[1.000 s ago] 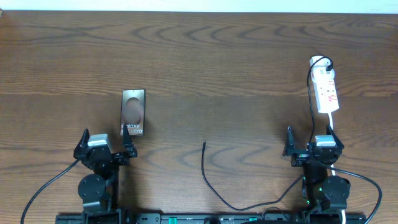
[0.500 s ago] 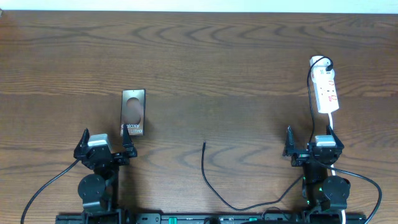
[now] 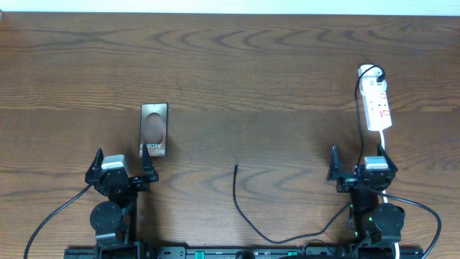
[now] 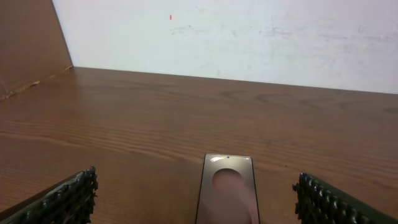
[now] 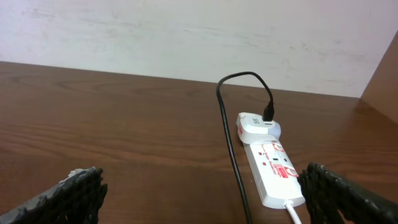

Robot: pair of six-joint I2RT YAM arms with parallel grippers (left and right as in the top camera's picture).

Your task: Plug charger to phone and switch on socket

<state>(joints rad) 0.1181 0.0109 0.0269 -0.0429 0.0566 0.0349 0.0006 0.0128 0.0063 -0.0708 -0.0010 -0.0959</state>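
Charger [image 3: 234, 183] lies loose on the surface [image 3: 251, 72], mid-front. Phone [image 3: 154, 130] sits just ahead of the left fingers [image 4: 68, 196], socket [image 3: 378, 108] beyond the right fingers [image 5: 74, 193]. Both pairs gape wide, empty. No step looks begun; the next move is likely grasping the cable near its tip.

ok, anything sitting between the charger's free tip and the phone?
Nothing visible. The charger tip lies mid-table, and the phone lies farther back toward the left arm's side. In the overhead view only bare table shows between them; the rest of the cable trails off the other way, toward the near edge.
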